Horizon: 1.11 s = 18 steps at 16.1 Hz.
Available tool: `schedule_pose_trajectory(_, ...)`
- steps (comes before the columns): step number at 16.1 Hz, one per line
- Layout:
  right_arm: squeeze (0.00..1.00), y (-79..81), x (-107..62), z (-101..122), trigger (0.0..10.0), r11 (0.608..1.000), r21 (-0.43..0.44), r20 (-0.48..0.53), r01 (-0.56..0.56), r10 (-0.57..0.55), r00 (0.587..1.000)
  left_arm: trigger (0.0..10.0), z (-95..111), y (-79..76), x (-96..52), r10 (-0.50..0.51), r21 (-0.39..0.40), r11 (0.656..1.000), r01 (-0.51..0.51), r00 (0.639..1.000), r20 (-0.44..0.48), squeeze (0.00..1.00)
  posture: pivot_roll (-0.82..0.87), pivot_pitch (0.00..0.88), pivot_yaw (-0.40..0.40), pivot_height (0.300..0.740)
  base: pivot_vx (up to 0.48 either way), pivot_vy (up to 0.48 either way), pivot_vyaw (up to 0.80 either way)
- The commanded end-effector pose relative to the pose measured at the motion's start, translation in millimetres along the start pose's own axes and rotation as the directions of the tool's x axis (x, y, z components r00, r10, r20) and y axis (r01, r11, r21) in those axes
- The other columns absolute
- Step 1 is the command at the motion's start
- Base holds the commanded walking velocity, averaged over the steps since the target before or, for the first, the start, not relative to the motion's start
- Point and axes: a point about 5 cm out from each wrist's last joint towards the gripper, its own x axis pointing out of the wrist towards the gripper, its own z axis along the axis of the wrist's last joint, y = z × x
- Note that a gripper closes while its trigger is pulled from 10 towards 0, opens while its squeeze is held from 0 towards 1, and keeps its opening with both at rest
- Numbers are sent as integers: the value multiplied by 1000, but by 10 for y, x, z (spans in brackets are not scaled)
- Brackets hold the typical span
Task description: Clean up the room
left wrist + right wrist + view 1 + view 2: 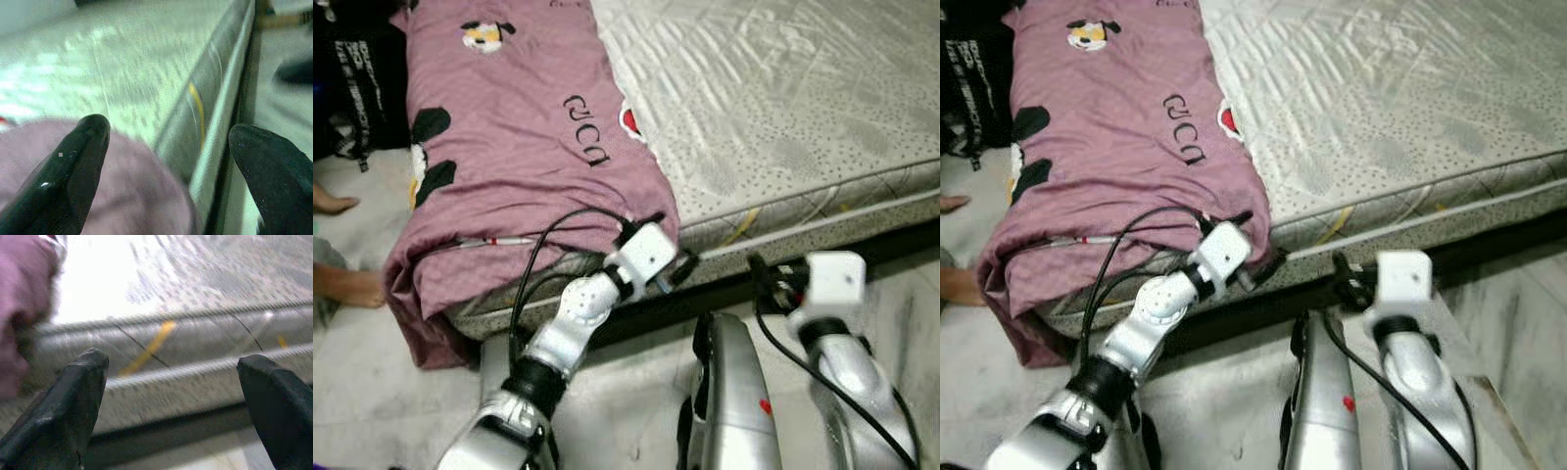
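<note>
Left gripper (166,171) spread wide, holding nothing, one black finger (68,171) over the mauve fold and the other hanging off past the mattress edge. In the left eye view, placed at lower centre of the frame, right at the corner where the purple blanket (519,147) drapes over the side of the mattress (783,108); touching the cloth or just clear of it, hard to tell. Right gripper (171,401) likewise wide open and empty, at lower right of the frame, facing the bare mattress side with a yellow stripe, well apart from the cloth.

Blanket lying from upper left of the frame down toward lower centre, long axis running up the bed's left part, near corner drooping to the floor (372,411) at lower left. From the left gripper, cloth directly ahead and up-left; left arm plainly the nearer. Probably a grab at that hanging corner to straighten or fold the blanket

A bare foot (333,203) at the left edge, beside a black bag (357,78) at upper left
</note>
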Motion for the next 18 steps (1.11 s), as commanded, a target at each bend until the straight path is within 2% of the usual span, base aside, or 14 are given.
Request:
schedule_pose_trajectory(1,0,27,28,-11,10000,1000,-5,4,4,-4,1000,10000,114,73,-14,45,-8,999,-45,998,40,0,-47,83,19,465,0,0,0)
schedule_pose_trajectory(2,0,94,119,21,10000,1000,14,27,-3,2,1000,10000,291,224,-60,162,-33,987,-159,982,100,0,-28,66,20,465,0,0,0)
schedule_pose_trajectory(3,0,152,169,30,10000,999,30,38,-14,13,999,10000,366,338,-133,252,-65,967,-245,960,119,0,-19,56,22,465,0,0,0)
schedule_pose_trajectory(4,0,215,215,35,10000,999,46,47,-27,25,999,10000,374,452,-235,343,-91,938,-335,932,112,0,-5,40,25,465,0,0,0)
schedule_pose_trajectory(5,0,245,231,37,10000,998,52,51,-34,31,998,10000,351,497,-297,383,-97,922,-374,918,100,0,0,33,27,465,0,0,0)
schedule_pose_trajectory(6,0,326,268,45,10000,996,78,57,-50,46,997,10000,190,619,-543,506,-97,860,-502,862,27,0,8,20,32,465,0,0,0)
schedule_pose_trajectory(8,0,402,320,66,10000,991,120,65,-65,57,996,10000,-23,736,-873,631,-118,764,-634,773,-68,0,19,0,41,465,0,0,0)
schedule_pose_trajectory(9,0,438,348,81,10000,988,139,88,-73,62,994,10000,-133,809,-1160,720,-101,672,-734,679,-140,0,27,0,44,465,0,0,0)
schedule_pose_trajectory(11,0,477,391,99,10000,983,164,119,-88,69,990,10000,-197,866,-1385,770,-64,610,-790,610,-187,0,46,0,44,465,0,0,0)
schedule_pose_trajectory(13,0,549,452,129,10000,978,175,143,-115,90,986,10000,-237,914,-1496,795,-46,571,-820,566,-218,0,57,0,42,465,0,0,0)
schedule_pose_trajectory(14,0,596,500,158,10000,975,180,157,-130,102,982,10000,-242,927,-1502,800,-47,561,-826,556,-227,0,61,0,42,465,0,0,0)
schedule_pose_trajectory(15,0,625,534,179,10000,974,175,169,-143,113,979,10000,-231,920,-1478,800,-43,561,-827,555,-228,0,64,0,39,475,0,0,0)
schedule_pose_trajectory(18,0,664,616,226,10000,970,179,194,-162,126,973,10000,-161,884,-1380,790,-59,583,-810,582,-191,0,66,0,40,505,0,0,0)
